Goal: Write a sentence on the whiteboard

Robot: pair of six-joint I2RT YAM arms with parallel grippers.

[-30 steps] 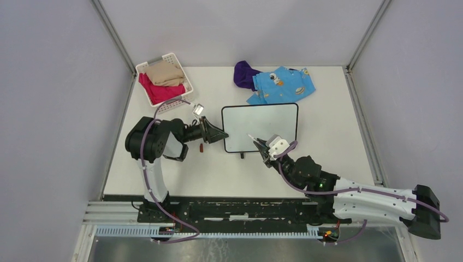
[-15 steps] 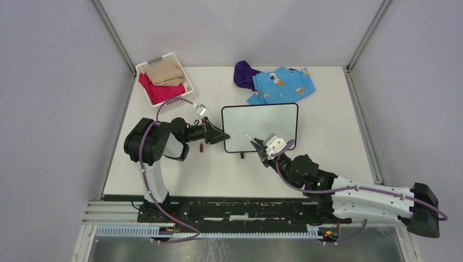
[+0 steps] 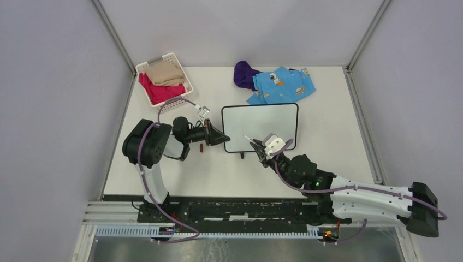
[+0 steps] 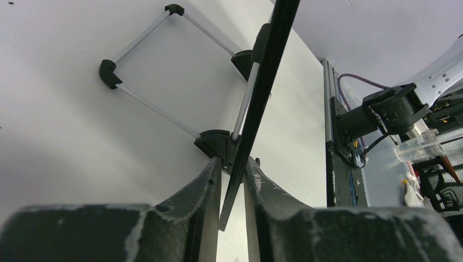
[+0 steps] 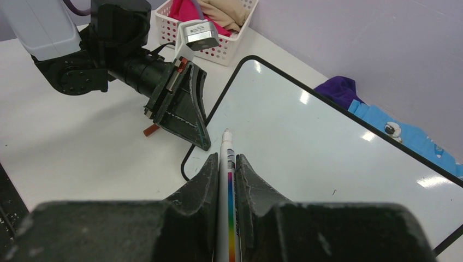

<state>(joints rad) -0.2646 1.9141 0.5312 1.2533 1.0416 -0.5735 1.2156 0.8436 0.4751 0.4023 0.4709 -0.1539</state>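
Note:
The whiteboard (image 3: 262, 123) stands tilted at mid-table, its face plain white (image 5: 306, 142); the sentence is not in view. My left gripper (image 3: 225, 138) comes in from the left, and its jaws (image 4: 233, 164) pinch the board's black left edge (image 4: 262, 82) near the lower corner, with thin gaps lower down. My right gripper (image 3: 255, 146) is shut (image 5: 227, 158) on a white marker (image 5: 228, 218) with a rainbow stripe. The marker's tip hovers over the board's lower-left area, just right of the left fingers (image 5: 185, 117).
A reddish marker cap (image 3: 201, 147) lies on the table below the left gripper. A white slatted basket (image 3: 173, 55) with folded clothes stands at the back left. Purple cloth (image 3: 244, 73) and a blue printed garment (image 3: 284, 84) lie behind the board. A board foot (image 3: 242, 155) sticks out at its near edge.
The left jaws have narrowed onto the board's left edge and the left wrist has shifted slightly. The right gripper with the marker has crept a little left over the board's corner.

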